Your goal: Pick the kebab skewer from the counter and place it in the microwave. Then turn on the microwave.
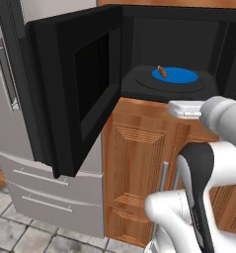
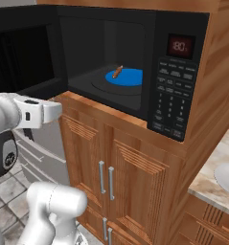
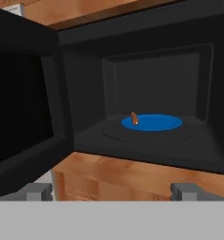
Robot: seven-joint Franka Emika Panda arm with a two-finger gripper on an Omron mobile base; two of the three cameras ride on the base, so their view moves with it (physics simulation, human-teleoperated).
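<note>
Spread wide and gripping nothing, the gripper [image 3: 111, 192] is seen in the hand view as two grey fingertips [image 3: 36, 191] rising at the bottom, far apart, in front of the open cavity and outside it. One kebab skewer [image 1: 162, 71] is counted; it lies on the left edge of the single blue round plate [image 1: 181, 75], inside the microwave [image 2: 183, 28], clear of the gripper. The plate rests on one dark round turntable [image 3: 148, 135] on the cavity floor.

One microwave door [image 1: 65, 89] is swung fully open to the left, its dark window facing the cavity. Below the oven, wooden cabinet doors [image 2: 130, 177] are seen, with two upright metal handles [image 2: 106, 177] side by side in the right base view.

In the right base view the button panel [image 2: 171, 100] and one red display [image 2: 179, 46] are shown to the right of the cavity, and a strip of light counter [image 2: 207, 179] with a pale round basin [image 2: 228, 178] is seen at the lower right. The left base view gives instead the grey fridge [image 1: 6, 113] behind the open door, with one long vertical handle [image 1: 5, 74] and two drawer pulls below, and a tiled floor [image 1: 11, 232]. The white arm [image 1: 208, 163] rises in the lower right of that view, its wrist level with the cabinet top.
</note>
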